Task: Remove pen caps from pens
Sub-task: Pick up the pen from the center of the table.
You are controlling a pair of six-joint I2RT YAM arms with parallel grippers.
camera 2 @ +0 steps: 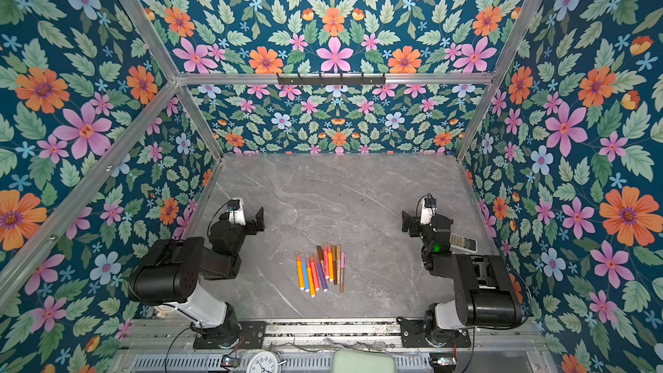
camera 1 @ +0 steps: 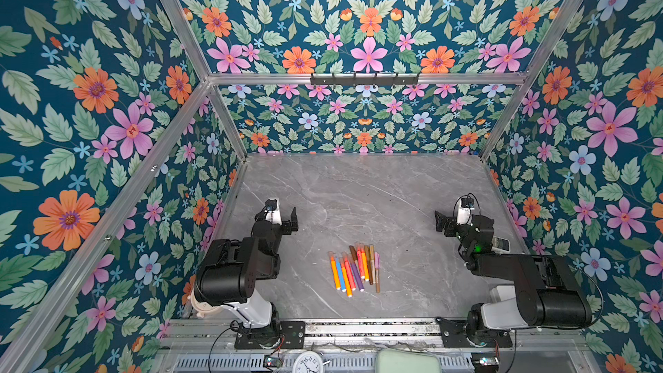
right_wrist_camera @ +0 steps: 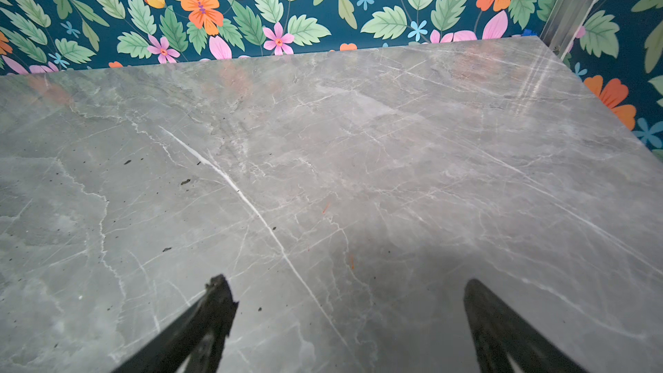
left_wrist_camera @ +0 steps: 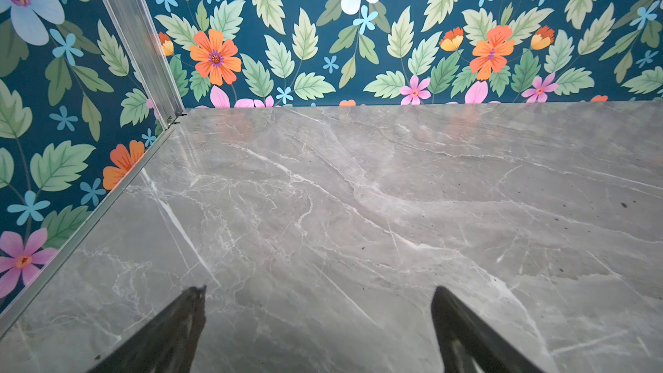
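Several pens [camera 1: 355, 269] [camera 2: 320, 269] lie side by side in a tight row on the grey marble table [camera 1: 358, 188], near its front edge and midway between the arms. Their barrels are orange, blue, red, purple, brown, gold and pink. The pen caps [camera 1: 376, 257] [camera 2: 343, 256] sit on the pens' far ends. My left gripper [camera 1: 291, 221] [camera 2: 259, 218] [left_wrist_camera: 319, 290] is open and empty, left of the pens and farther back. My right gripper [camera 1: 440, 223] [camera 2: 407, 223] [right_wrist_camera: 346, 281] is open and empty to their right. Both wrist views show bare marble and the floral walls beyond it.
A white remote control [camera 1: 501, 244] [camera 2: 463, 242] lies by the right wall behind the right arm. Floral walls enclose the table on three sides. A clock [camera 1: 308, 362] and a pale green object [camera 1: 409, 360] sit below the front rail.
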